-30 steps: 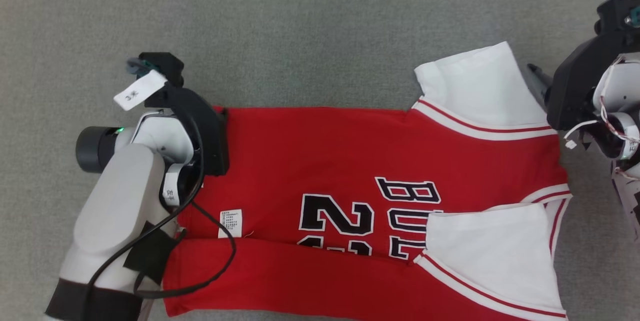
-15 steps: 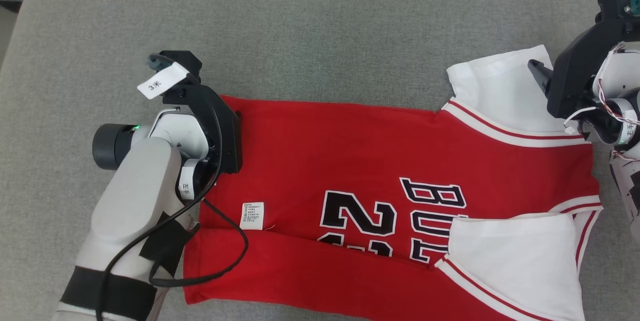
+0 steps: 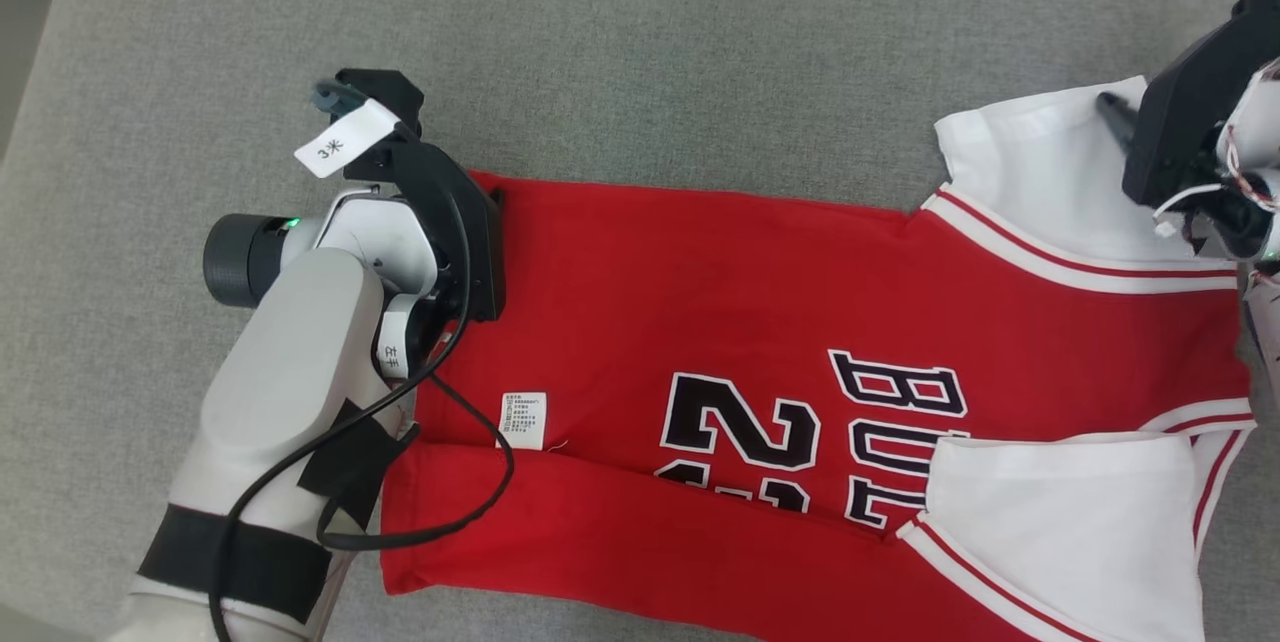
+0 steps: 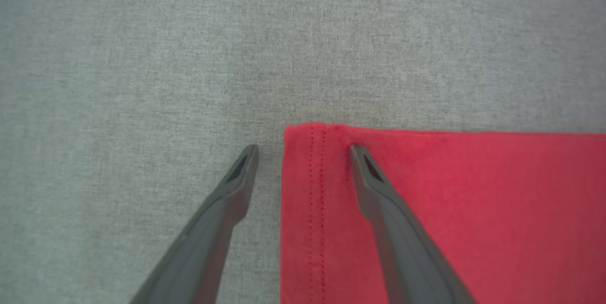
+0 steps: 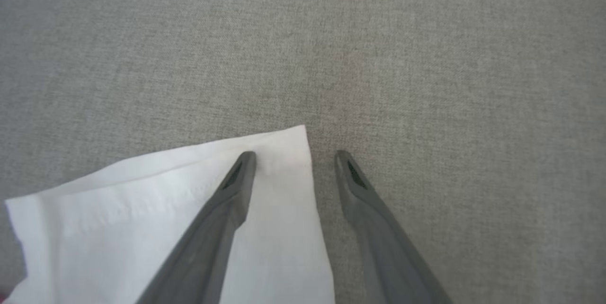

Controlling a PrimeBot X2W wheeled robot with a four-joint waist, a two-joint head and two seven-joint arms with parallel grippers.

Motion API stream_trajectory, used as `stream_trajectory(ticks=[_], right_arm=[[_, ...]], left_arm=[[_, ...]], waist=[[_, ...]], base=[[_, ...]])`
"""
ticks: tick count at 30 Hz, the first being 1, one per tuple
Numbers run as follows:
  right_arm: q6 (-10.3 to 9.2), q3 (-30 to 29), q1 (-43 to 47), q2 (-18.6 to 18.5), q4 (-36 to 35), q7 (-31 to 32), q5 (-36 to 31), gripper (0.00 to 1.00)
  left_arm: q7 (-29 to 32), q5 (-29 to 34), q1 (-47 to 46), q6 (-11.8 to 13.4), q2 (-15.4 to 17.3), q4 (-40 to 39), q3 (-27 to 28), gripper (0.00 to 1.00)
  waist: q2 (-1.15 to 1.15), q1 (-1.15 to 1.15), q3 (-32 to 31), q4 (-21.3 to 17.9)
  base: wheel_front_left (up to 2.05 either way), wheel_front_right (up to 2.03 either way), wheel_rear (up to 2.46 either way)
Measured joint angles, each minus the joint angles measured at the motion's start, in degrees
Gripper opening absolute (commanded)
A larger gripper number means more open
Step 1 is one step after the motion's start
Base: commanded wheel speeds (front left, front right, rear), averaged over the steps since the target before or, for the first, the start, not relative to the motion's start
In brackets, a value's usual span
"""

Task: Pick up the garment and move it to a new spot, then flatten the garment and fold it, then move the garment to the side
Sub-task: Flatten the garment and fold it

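Two grippers hang over opposite ends of a red basketball jersey with white sleeves and black lettering (image 3: 700,292), which lies stretched out on a grey fabric-covered surface (image 3: 640,42). The jersey's hem points toward the surface's left edge and its sleeves toward the right. The near long side of the jersey is folded up over the body and covers the lower part of the black numerals. The near white sleeve (image 3: 1060,512) is turned in across the chest.

The left gripper (image 4: 304,148) is at the hem's far corner with its fingers spread. One finger is above the bare grey cloth and the other above the red fabric, just inside the stitched hem. The right gripper (image 5: 294,154) is also spread, straddling the outer corner of the far white sleeve (image 5: 118,219), with one finger over the sleeve and one over the grey. From here I can't tell whether any fingertip actually presses the cloth.

A small white care label (image 3: 523,419) shows on the red near the hem. A white paper tag (image 3: 345,139) sticks out from the left wrist.
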Motion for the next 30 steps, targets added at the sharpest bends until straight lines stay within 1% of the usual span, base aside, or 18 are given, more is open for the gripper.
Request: stream_trajectory(ticks=[1, 2, 3, 4, 5, 13, 19, 24, 25, 26, 27, 28, 29, 30], right_arm=[[-0.01, -0.2, -0.4, -0.1, 0.3, -0.3, 0.0, 0.70], [-0.18, -0.3, -1.1, 0.0, 1.1, -0.4, 0.0, 0.48], [-0.18, -0.2, -1.5, 0.0, 1.7, -0.8, 0.0, 0.42], [-0.16, -0.2, -1.7, 0.0, 2.0, -0.8, 0.0, 0.27], [-0.07, -0.1, -1.7, 0.1, 2.2, -1.0, 0.0, 0.00], [1.11, 0.5, -1.8, 0.9, 4.8, -2.8, 0.0, 0.00], [1.86, 1.4, -1.9, 2.4, 6.9, -3.7, 0.0, 0.00], [2.69, 1.8, -2.0, 3.3, 8.2, -4.3, 0.0, 0.00], [2.85, 1.9, -1.9, 3.4, 8.4, -4.4, 0.0, 0.00], [3.11, 1.9, -1.9, 3.4, 8.8, -4.5, 0.0, 0.00], [3.12, 1.9, -1.9, 3.5, 9.2, -4.8, 0.0, 0.00], [3.13, 1.9, -1.9, 3.5, 9.6, -4.9, 0.0, 0.00], [3.13, 1.9, -1.9, 3.5, 9.8, -5.1, 0.0, 0.00], [3.20, 1.9, -1.9, 3.5, 10.1, -5.4, 0.1, 0.00]], left_arm=[[-0.3, 0.0, -0.3, 0.0, -0.1, 0.2, -0.1, 1.00], [-0.9, 0.0, -0.7, 0.0, -0.3, 0.7, -0.3, 1.00], [-1.0, -0.1, -0.8, -0.1, -0.3, 0.9, -0.4, 1.00], [-1.2, -0.1, -0.8, -0.4, -0.4, 1.0, -0.4, 1.00], [-1.5, -0.1, -0.8, -0.5, -0.4, 1.2, -0.5, 1.00], [-2.6, -1.0, -1.5, -0.5, -0.7, 4.2, -0.2, 1.00], [-3.5, -1.0, -1.8, -0.6, -0.3, 6.1, 0.5, 1.00], [-4.5, -1.1, -2.0, -1.5, -0.2, 7.6, 0.6, 1.00], [-4.7, -1.1, -2.0, -1.5, -0.2, 7.9, 0.6, 0.85], [-4.9, -1.2, -2.1, -1.5, -0.2, 8.1, 0.6, 0.60], [-5.1, -1.3, -2.1, -1.6, -0.2, 8.3, 0.6, 0.49], [-5.6, -1.5, -2.1, -2.0, -0.3, 8.8, 0.6, 0.24], [-5.8, -1.5, -2.1, -2.0, -0.3, 9.1, 0.5, 0.08], [-6.2, -1.5, -2.1, -2.0, -0.3, 9.4, 0.5, 0.00]], waist=[[0.00, 0.00, 0.3, 0.1], [0.00, 0.00, 0.7, 0.4], [0.00, 0.00, 0.8, 0.6], [0.00, 0.00, 1.0, 0.7], [0.00, 0.00, 1.0, 0.8], [0.00, 0.00, 0.1, 0.6], [0.00, 0.00, -1.0, -0.3], [0.00, 0.00, -1.8, -1.5], [0.00, 0.00, -1.9, -1.7], [0.00, 0.00, -2.1, -2.0], [0.00, 0.00, -2.2, -2.1], [0.00, 0.00, -2.5, -2.5], [0.00, 0.00, -2.6, -2.6], [0.00, 0.00, -2.7, -2.7]], base=[[0.00, 0.00, 0.00], [0.00, 0.00, 0.00], [0.00, 0.00, 0.00], [0.00, 0.00, 0.00], [0.00, 0.00, 0.00], [0.00, 0.00, 0.00], [0.00, 0.00, 0.00], [0.00, 0.00, 0.00], [0.00, 0.00, 0.00], [0.00, 0.00, 0.00], [0.00, 0.00, 0.00], [0.00, 0.00, 0.00], [0.00, 0.00, 0.00], [0.00, 0.00, 0.00]])
